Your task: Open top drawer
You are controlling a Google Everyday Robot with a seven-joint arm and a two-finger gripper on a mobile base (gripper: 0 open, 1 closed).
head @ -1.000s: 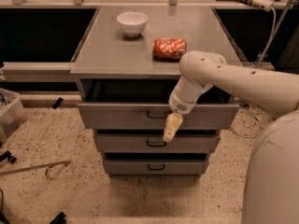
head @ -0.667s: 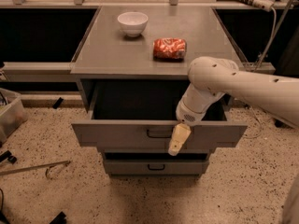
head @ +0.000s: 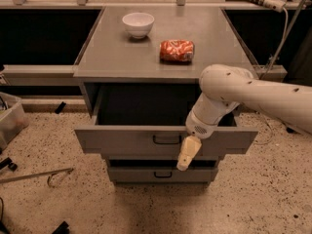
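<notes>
The top drawer [head: 131, 139] of the grey metal cabinet stands pulled well out, its dark interior showing behind the front panel. Its small black loop handle [head: 166, 139] sits in the middle of the front. My gripper [head: 186, 155] hangs down just right of that handle, its cream-coloured tip over the drawer's lower edge. The white arm reaches in from the right. A lower drawer [head: 156, 174] with a like handle shows below, closed.
A white bowl [head: 138, 23] and a red crumpled bag [head: 177, 50] sit on the cabinet top [head: 112, 52]. A metal tool [head: 34, 175] lies on the speckled floor at left, beside a clear bin [head: 10, 121]. Dark shelving runs behind.
The top drawer has slid out toward the camera, from partly open to well open. My gripper and arm moved back with it.
</notes>
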